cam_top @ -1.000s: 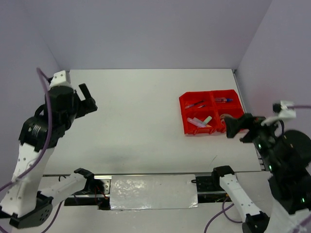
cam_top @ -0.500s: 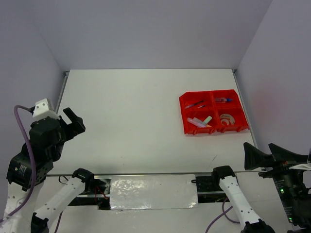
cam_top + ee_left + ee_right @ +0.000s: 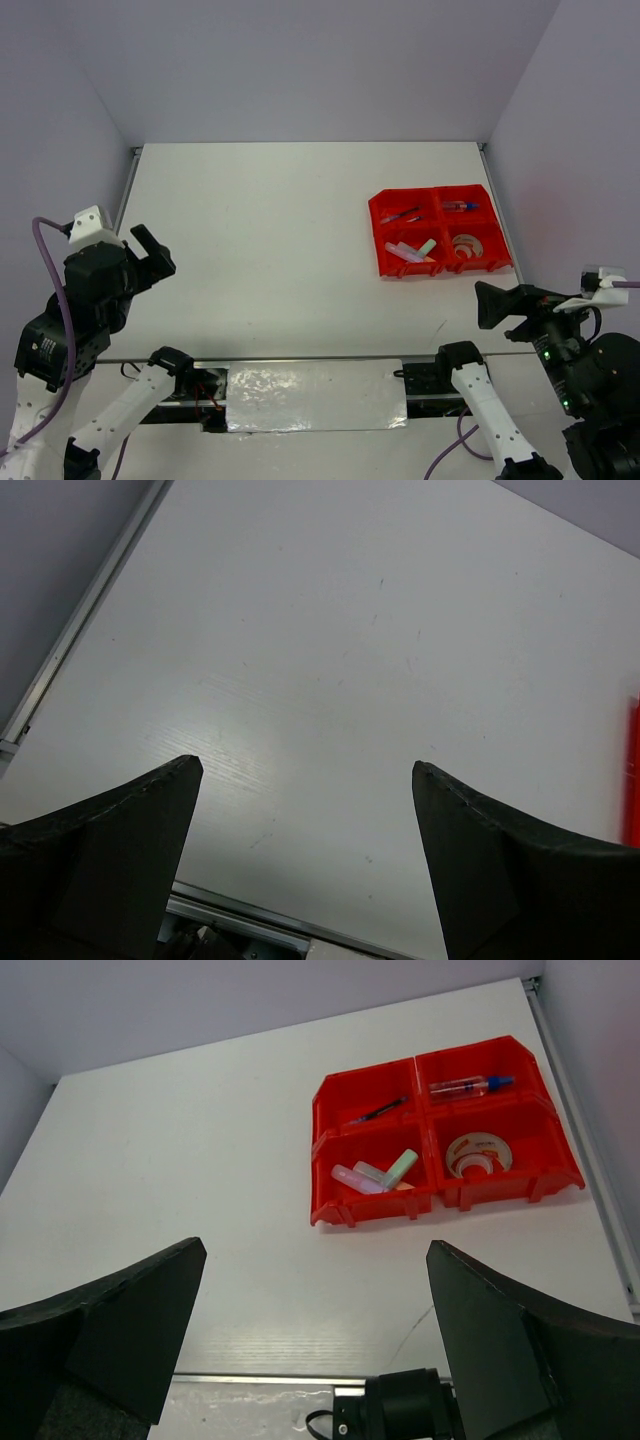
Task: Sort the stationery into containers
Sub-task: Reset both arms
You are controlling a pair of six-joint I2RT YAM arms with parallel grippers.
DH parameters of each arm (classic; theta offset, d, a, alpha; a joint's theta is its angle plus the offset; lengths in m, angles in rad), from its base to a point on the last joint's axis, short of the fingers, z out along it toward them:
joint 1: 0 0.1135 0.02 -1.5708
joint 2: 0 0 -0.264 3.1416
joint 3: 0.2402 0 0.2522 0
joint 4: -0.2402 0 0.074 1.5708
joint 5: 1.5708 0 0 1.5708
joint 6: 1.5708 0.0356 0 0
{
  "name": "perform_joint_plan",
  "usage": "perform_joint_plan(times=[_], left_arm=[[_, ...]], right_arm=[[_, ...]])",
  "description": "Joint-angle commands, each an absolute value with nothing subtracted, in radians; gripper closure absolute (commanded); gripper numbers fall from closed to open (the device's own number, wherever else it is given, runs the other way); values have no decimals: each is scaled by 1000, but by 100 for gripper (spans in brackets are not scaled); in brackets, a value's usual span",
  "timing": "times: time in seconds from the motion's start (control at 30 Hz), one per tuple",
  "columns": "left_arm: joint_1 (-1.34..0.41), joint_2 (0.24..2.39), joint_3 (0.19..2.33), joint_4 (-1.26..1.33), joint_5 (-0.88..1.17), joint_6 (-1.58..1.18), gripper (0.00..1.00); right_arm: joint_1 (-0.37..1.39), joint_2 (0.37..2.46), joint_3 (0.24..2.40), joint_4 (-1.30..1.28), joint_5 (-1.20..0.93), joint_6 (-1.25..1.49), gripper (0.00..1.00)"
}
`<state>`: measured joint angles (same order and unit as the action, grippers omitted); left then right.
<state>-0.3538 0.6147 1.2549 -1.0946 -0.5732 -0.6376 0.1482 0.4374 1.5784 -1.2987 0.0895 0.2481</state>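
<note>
Hovering over the counter's [image 3: 280, 230] near-left edge: left gripper [image 3: 152, 252], fingers spread, empty. Red tray [image 3: 370, 1210] sits by the right edge, compartments holding pen [image 3: 378, 1112], pastel markers [image 3: 375, 1172], bottle [image 3: 462, 1086], tape roll [image 3: 472, 1153]. Right gripper [image 3: 483, 305] at the near-right corner, fingers spread, empty.

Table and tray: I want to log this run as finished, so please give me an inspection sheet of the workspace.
Surface: white table, a thin dark line near-right, faint scuffs elsewhere.
Job's things: red tray on the right side; pen in the far-left compartment, blue-capped bottle far-right, pastel pieces near-left, tape roll near-right.
Clutter: nothing seen.
Grippers: left gripper and right gripper both open and empty, above the near edge.
Cables: purple cable on the left arm, another at the right wrist.
Surroundings: grey walls; silvery sheet between the bases.
</note>
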Motion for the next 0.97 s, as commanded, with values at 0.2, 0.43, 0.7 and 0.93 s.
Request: perform_joint_plan(times=[0.2, 0.43, 0.7, 0.93], left_arm=[[-350, 666, 1263, -1130, -638, -646, 1], [-350, 624, 1210, -1079, -649, -614, 1], [-350, 644, 1209, -1065, -640, -603, 1], [-350, 638, 1207, -1048, -637, -606, 1]], right_arm=[[153, 459, 1493, -1190, 140, 226, 0], [153, 440, 1439, -1151, 114, 207, 0], [152, 457, 1425, -1132, 86, 221, 0], [155, 443, 1416, -1120, 91, 229, 0]])
